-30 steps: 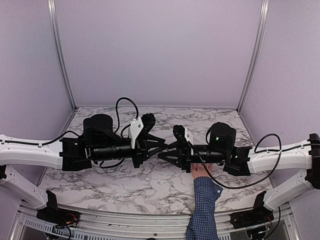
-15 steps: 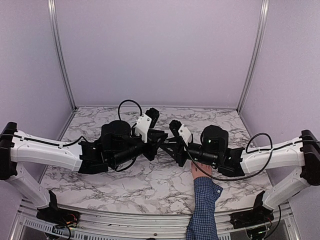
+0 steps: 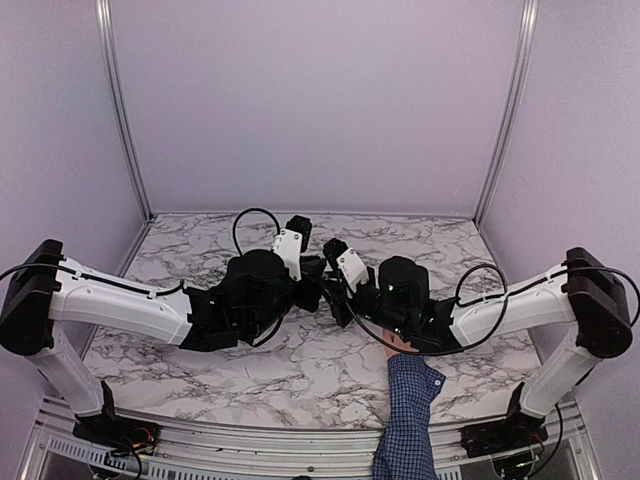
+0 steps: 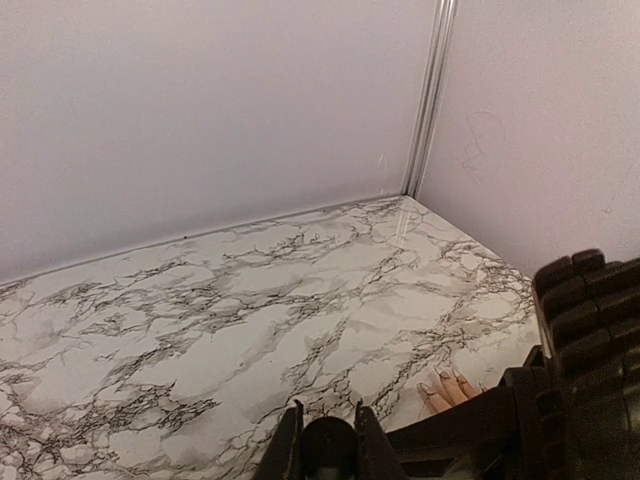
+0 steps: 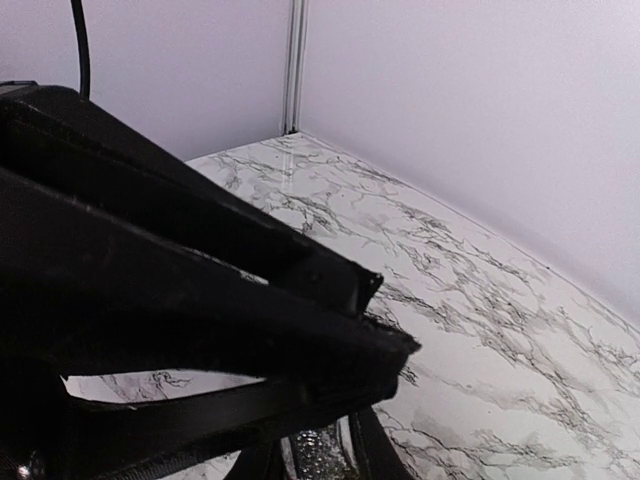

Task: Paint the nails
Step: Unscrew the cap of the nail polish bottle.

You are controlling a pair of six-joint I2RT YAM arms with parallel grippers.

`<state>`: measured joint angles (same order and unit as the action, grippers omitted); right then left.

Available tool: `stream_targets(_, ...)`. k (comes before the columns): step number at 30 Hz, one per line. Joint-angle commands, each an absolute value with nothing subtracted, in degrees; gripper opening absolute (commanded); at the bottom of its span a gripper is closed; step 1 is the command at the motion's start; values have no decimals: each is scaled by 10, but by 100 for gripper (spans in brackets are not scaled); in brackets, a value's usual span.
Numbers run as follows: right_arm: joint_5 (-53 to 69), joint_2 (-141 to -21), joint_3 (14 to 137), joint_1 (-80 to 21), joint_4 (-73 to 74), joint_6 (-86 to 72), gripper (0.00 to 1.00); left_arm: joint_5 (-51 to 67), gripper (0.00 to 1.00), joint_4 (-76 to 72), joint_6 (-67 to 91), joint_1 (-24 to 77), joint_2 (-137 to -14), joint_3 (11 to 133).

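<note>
Above desk [image 3: 250, 360] centre, left gripper [image 4: 328, 440] pinches a dark cap [image 4: 330, 447] and right gripper [image 5: 318, 455] clamps a glittery bottle [image 5: 318, 462], tips together, likely to uncap. Nails [image 4: 443, 380]: hand [image 3: 398, 345] lies flat under the right arm.

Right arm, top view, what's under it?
A person's hand in a blue checked sleeve, on the marble table. The right arm hides its fingers there; only the left wrist view shows them.

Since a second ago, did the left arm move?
Yes. The left arm swung so that its black wrist slid right, toward the middle of the table and nearer the sleeve, which stayed put.
</note>
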<state>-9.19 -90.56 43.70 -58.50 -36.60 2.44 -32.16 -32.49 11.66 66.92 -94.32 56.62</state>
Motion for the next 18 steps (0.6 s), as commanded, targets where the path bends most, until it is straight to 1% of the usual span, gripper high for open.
stream_targets(1,-135,-913,475,-600,-420,27,0,-376,0,-322,138,671,-964,583)
stream_targets(8,-156,-915,474,-600,-423,26,0,-414,0,-322,145,671,-963,582)
stream_targets(13,-148,-914,470,-600,-423,25,0,-399,0,-322,135,672,-950,578)
stream_targets(16,-144,-912,465,-599,-424,27,0,-382,6,-323,120,672,-937,572)
stream_targets(18,-139,-909,462,-599,-424,27,0,-378,11,-323,106,671,-926,566)
